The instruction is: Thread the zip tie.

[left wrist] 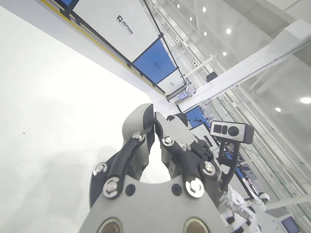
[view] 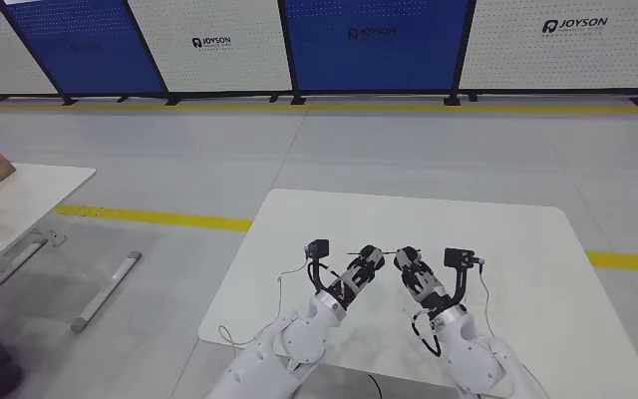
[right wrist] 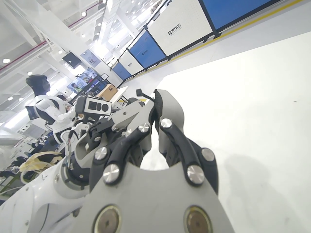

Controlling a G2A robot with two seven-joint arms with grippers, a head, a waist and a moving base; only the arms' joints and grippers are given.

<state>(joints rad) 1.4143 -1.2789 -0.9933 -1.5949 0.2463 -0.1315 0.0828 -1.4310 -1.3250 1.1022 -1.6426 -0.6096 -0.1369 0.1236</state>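
Our right jaws clamp the zip tie (right wrist: pixel 139 93) near its head, and our left jaws pinch its tail. We judge it best to align tail with slot, then feed slowly.

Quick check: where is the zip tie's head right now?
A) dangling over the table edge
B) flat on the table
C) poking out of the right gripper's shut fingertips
C: the zip tie pokes head-first out of the right gripper, clear of the table.
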